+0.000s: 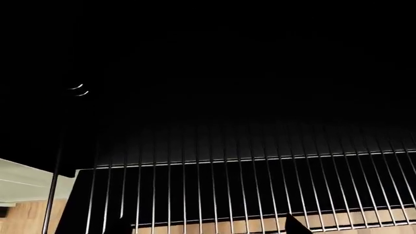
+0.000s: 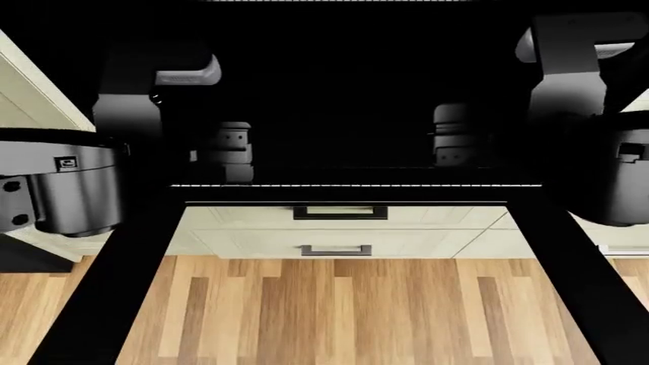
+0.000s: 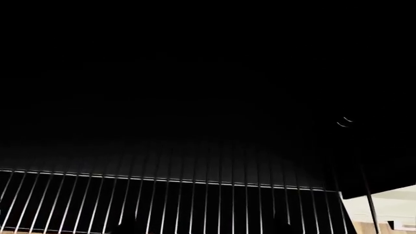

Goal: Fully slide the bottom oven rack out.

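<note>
The oven [image 2: 335, 91] is an all-black cavity filling the upper half of the head view. The bottom oven rack [image 2: 345, 185] shows there only as a thin bright line at the cavity's front. Its silvery wires cross the lower part of the left wrist view [image 1: 247, 185] and the right wrist view [image 3: 182, 200]. My left gripper [image 2: 231, 156] and right gripper [image 2: 451, 144] both reach into the cavity just above the rack. In the left wrist view the left gripper [image 1: 208, 226] is open, with dark fingertips [image 1: 295, 225] wide apart over the wires. The right gripper [image 3: 202, 228] also looks open and holds nothing.
Cream drawers with black handles [image 2: 340, 213] sit below the oven. Two black bars [image 2: 112, 289] run forward from the oven's front corners over the wooden floor [image 2: 335, 312]. Cream cabinet panels [image 2: 30, 76] flank the oven. Another thin rack line [image 2: 335, 1] shows at the top edge.
</note>
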Controlling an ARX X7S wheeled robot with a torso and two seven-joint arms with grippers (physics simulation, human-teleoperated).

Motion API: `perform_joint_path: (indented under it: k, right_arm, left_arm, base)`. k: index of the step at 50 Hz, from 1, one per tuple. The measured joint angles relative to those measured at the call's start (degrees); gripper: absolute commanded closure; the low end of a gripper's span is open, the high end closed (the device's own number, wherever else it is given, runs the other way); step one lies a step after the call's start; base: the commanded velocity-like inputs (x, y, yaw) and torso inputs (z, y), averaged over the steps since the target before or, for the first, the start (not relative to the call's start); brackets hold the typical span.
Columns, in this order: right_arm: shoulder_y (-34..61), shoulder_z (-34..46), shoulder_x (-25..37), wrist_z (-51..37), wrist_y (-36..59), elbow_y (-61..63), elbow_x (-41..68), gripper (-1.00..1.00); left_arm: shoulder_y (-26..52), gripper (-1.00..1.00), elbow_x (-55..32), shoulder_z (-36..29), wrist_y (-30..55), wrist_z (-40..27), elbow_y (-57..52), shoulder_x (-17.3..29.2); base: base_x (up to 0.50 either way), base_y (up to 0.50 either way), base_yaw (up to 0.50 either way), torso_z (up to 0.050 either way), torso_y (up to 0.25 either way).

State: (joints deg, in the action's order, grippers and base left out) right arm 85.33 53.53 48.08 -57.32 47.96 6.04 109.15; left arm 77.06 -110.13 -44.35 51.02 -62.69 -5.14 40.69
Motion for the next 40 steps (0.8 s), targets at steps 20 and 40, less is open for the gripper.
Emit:
perform_joint_path:
  k: [20, 40]
  right_arm:
    - [-2.30, 2.17, -2.58, 4.81, -1.03, -5.11, -6.48, -1.00]
    - [-5.55, 4.01, -4.21, 7.85, -2.68, -8.45, -10.49, -1.00]
  left_arm:
    - [-0.17, -1.00, 7.28, -2.79, -0.32, 4.40, 5.57, -3.11]
    - [-2.85, -1.00, 12.64, -4.89, -2.45, 8.34, 9.55, -4.98]
  base:
    - [0.00, 0.00, 0.00, 0.000, 0.000]
    - [0.00, 0.00, 0.00, 0.000, 0.000]
